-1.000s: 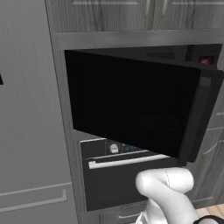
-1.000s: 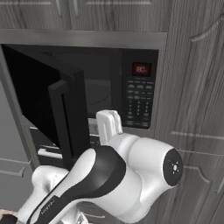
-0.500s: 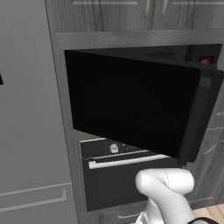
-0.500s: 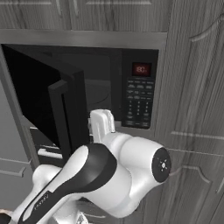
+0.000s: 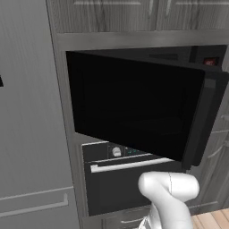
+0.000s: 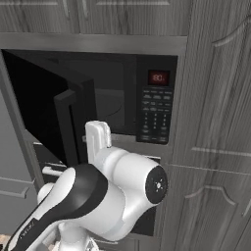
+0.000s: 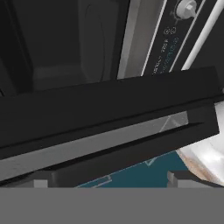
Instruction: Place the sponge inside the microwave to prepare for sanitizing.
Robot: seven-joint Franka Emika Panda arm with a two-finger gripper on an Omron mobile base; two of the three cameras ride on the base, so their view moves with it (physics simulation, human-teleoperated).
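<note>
The microwave (image 6: 157, 112) is a black built-in box with a red display and a button panel. Its wide dark door (image 5: 134, 103) stands swung open to the left, and the round turntable (image 6: 110, 105) shows inside. In the hand view my gripper (image 7: 109, 181) is open, its two dark fingertips (image 7: 179, 177) far apart with nothing between them. It looks along the door's black edge (image 7: 109, 113) from close by. The sponge is out of view.
Below the microwave sits a black oven (image 5: 125, 179) with knobs (image 7: 188, 6) and a silver bar handle (image 5: 129, 164). Grey wood cabinet fronts (image 6: 215, 147) stand to the right and a tall grey panel (image 5: 31, 134) to the left. My white arm (image 6: 122, 186) rises in front.
In the right base view my arm's wrist and elbow have swung a little to the left, toward the open door. The microwave door has not moved.
</note>
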